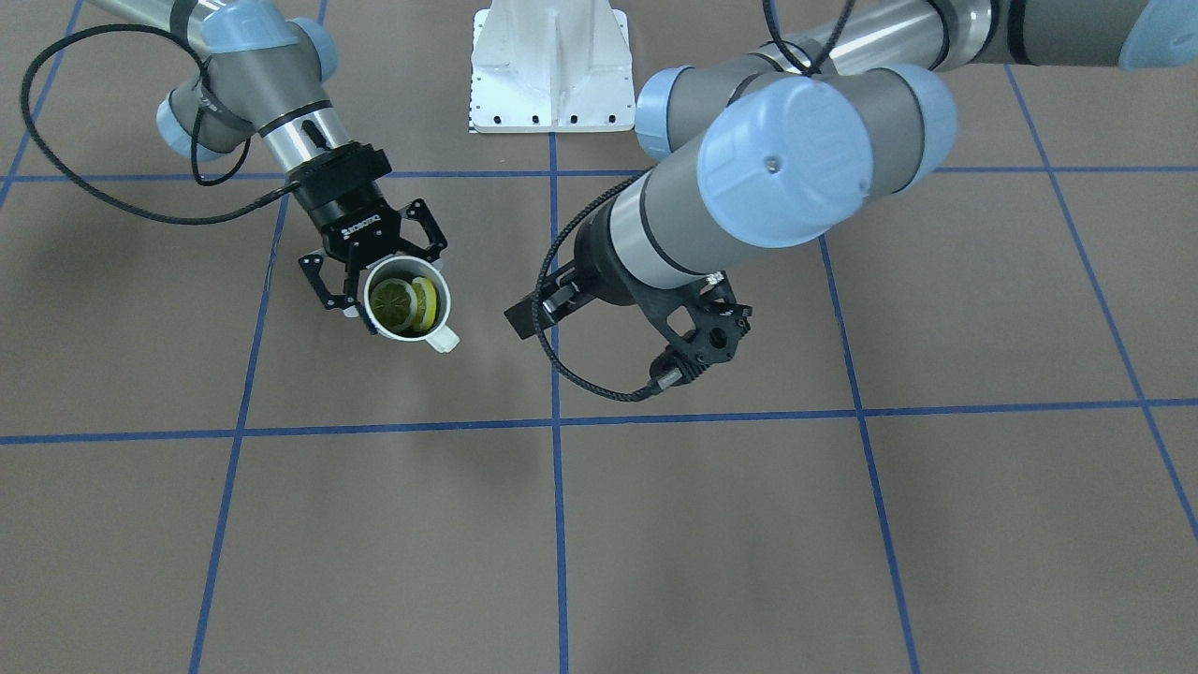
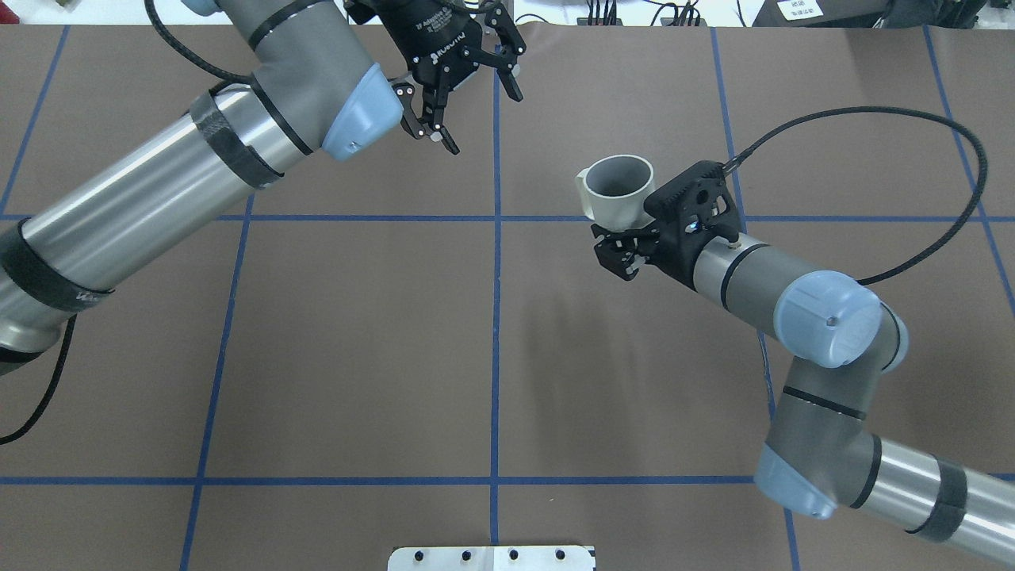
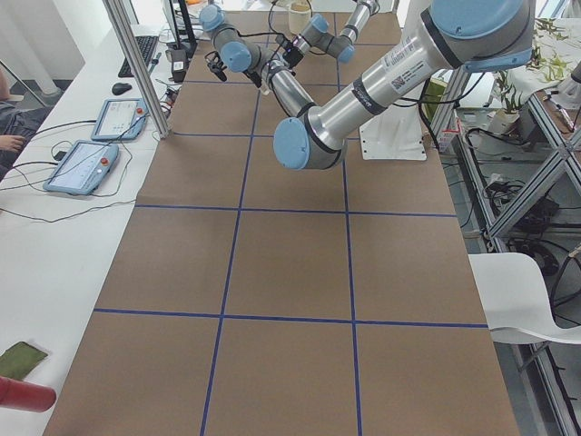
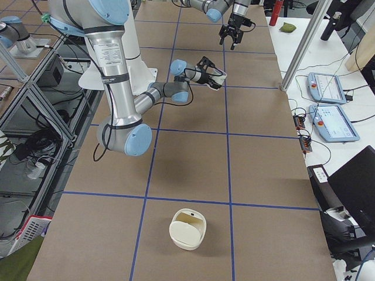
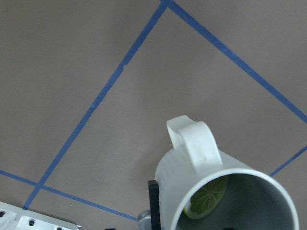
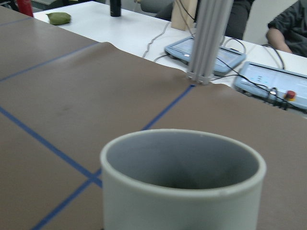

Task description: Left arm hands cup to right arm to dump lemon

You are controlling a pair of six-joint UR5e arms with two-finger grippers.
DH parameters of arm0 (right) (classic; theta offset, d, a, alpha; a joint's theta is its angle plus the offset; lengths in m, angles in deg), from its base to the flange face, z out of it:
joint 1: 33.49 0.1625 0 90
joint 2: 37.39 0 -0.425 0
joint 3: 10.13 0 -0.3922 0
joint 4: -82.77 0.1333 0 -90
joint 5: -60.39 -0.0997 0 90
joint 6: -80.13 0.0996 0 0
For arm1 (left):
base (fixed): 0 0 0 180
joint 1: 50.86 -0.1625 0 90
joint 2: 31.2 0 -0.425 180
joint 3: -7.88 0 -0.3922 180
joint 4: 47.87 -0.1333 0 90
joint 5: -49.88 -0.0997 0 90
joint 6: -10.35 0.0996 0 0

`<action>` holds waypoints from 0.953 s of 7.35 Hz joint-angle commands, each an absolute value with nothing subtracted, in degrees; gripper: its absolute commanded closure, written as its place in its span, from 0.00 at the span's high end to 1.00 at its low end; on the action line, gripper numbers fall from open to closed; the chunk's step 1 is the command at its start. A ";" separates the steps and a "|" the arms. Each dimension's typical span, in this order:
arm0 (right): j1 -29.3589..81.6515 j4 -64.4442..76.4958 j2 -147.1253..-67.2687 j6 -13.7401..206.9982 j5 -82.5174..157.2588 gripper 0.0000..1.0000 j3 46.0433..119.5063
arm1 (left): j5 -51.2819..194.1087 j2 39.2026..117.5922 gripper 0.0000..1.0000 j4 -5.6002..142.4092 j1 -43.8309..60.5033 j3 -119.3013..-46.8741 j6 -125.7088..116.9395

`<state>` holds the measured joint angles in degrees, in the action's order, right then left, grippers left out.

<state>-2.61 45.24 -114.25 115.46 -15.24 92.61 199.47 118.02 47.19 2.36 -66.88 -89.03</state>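
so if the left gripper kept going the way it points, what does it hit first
Probably the brown table cover: the left gripper slants down at a bare patch, and the white grey-lined mug sits off to one side in its wrist view. Depth is unclear.

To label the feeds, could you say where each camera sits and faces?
Front-facing: across the table, facing the base; right arm, left arm show.
Overhead: behind the robot, looking down; both arms.
Exterior left: table's left end; left arm nearest.
Exterior right: table's right end; right arm nearest.
Left wrist: faces the cup and its lemon slice.
Right wrist: over the cup's rim toward the desk.
Shared: both wrist views show the cup.
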 commanded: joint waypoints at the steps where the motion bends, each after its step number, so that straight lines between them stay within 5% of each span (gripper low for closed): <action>1: 6.11 45.77 -123.92 117.55 -15.54 0.10 94.97 | 198.86 116.99 1.00 47.22 6.08 -67.00 -88.71; 4: 26.18 50.48 -131.23 117.84 -34.31 0.10 94.73 | 195.62 109.47 1.00 47.05 7.67 -74.61 -82.76; 7: 43.39 63.44 -138.17 116.34 -52.95 0.10 86.95 | 192.88 103.19 1.00 46.96 8.03 -80.80 -77.54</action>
